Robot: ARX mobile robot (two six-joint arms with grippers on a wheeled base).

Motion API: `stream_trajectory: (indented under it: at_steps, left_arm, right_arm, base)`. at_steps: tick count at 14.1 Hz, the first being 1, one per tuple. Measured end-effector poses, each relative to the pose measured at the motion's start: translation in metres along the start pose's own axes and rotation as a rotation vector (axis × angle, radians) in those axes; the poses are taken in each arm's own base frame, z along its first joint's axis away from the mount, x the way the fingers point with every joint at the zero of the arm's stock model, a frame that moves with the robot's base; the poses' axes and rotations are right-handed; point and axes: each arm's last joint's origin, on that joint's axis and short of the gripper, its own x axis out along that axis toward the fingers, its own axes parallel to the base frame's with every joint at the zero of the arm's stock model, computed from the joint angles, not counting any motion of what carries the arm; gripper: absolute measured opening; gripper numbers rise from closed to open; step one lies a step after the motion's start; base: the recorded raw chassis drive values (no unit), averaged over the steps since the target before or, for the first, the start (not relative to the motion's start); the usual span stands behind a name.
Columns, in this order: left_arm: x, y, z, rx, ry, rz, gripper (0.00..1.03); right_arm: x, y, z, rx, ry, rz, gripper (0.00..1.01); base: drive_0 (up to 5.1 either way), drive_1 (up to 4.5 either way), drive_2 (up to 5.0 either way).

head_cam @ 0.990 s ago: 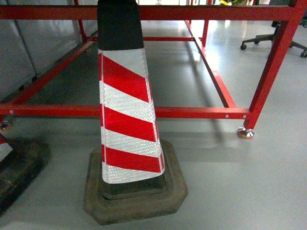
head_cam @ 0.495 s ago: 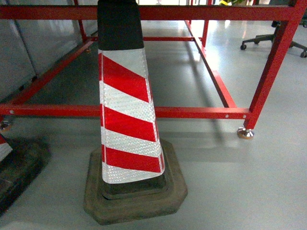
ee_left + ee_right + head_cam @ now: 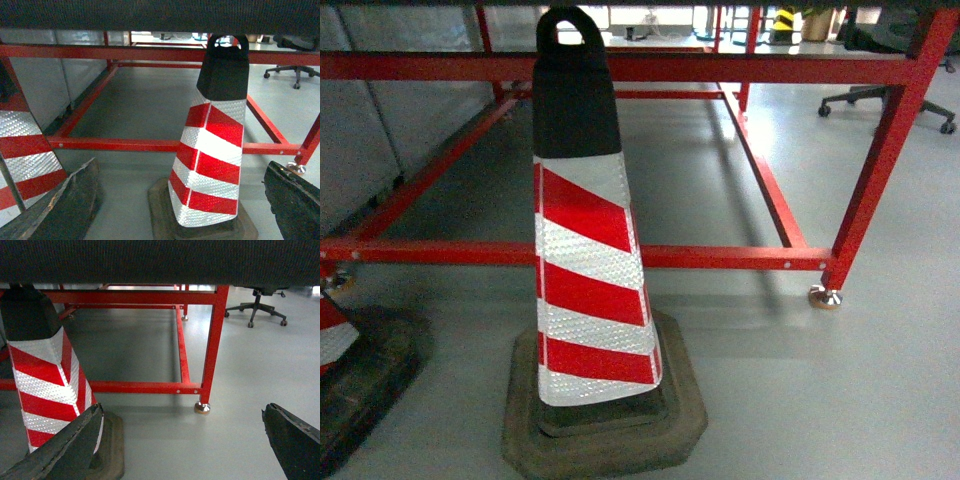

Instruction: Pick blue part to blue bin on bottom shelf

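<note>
The blue part, the blue bin and the bottom shelf are out of view in all three views. My left gripper [image 3: 181,165] is open, its dark fingers [image 3: 65,205] spread wide with only floor and a traffic cone [image 3: 212,150] beyond them. My right gripper [image 3: 182,407] is open too, with nothing between its fingers [image 3: 292,440] but bare grey floor. Neither gripper shows in the head view.
A red-and-white striped traffic cone [image 3: 585,260] with a black top stands on a rubber base right ahead. A second cone [image 3: 335,340] sits at the left edge. Behind them runs a low red steel frame [image 3: 720,257] with a footed leg [image 3: 825,296]. An office chair [image 3: 257,307] stands far right.
The head view has shifted upward: the cone's black handle loop now shows and the red frame sits lower in the picture.
</note>
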Motion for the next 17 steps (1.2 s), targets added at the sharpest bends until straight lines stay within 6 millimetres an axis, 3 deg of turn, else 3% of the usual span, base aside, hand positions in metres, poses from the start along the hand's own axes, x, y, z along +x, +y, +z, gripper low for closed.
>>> stream_trajectory:
  at_steps: [17]
  left_arm:
    - [0.0, 0.0, 0.0001, 0.001, -0.001, -0.002, 0.98]
  right_arm:
    - [0.0, -0.0001, 0.0, 0.002, 0.0, -0.003, 0.98]
  base:
    - [0.0, 0.0, 0.0]
